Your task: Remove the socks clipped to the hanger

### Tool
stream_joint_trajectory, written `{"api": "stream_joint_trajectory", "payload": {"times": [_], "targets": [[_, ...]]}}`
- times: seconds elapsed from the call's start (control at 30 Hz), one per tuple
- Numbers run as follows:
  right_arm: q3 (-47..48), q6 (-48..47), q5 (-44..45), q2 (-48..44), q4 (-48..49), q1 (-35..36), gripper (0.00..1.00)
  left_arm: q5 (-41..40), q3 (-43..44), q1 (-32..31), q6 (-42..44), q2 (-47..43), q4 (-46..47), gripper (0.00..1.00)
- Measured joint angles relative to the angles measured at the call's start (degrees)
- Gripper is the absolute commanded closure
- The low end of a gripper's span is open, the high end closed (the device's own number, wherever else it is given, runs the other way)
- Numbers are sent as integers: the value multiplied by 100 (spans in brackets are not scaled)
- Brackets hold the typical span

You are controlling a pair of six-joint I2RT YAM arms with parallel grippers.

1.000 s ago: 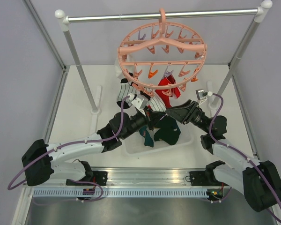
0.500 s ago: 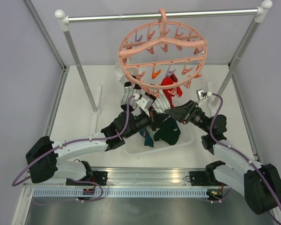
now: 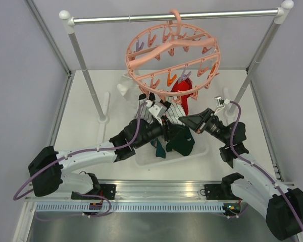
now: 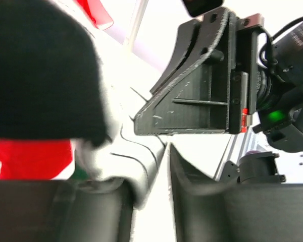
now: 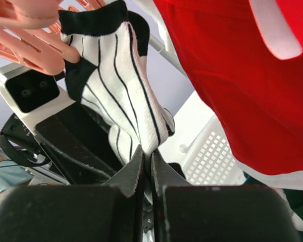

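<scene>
The salmon-pink ring hanger [image 3: 171,55] hangs tilted from the rail by its hook. A red sock [image 3: 181,91] [image 5: 227,75] dangles from a clip on its near side. A white sock with thin black stripes [image 3: 171,112] [image 5: 116,75] hangs beside it, its dark cuff in a pink clip [image 5: 35,45]. My right gripper [image 3: 182,119] [image 5: 150,156] is shut on that sock's lower end. My left gripper [image 3: 161,122] [image 4: 159,171] stands open right next to it, with the striped sock [image 4: 126,156] lying against its left finger. Dark teal socks [image 3: 179,141] lie in the tray below.
The white perforated tray [image 3: 202,151] [image 5: 212,156] sits on the table under both grippers. The silver rail [image 3: 141,18] spans two slanted uprights, one left [image 3: 86,70] and one right [image 3: 257,60]. The two grippers' tips nearly touch; the right gripper's body [image 4: 202,85] fills the left wrist view.
The left gripper has opened and let go of the striped sock. The right gripper has closed on that sock's lower end. The hanger has tipped further, left side down.
</scene>
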Motion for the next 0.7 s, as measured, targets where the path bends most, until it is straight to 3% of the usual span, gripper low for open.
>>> {"api": "stream_joint_trajectory", "payload": {"times": [0.17, 0.5, 0.7], "targets": [[116, -372, 129, -299, -566, 13, 99, -120, -199, 0, -9, -339, -142, 52], [170, -743, 304, -459, -1106, 20, 99, -673, -330, -4, -9, -1423, -455, 50], [192, -883, 365, -544, -1257, 24, 99, -1021, -195, -4, 44, -1600, -568, 48]]}}
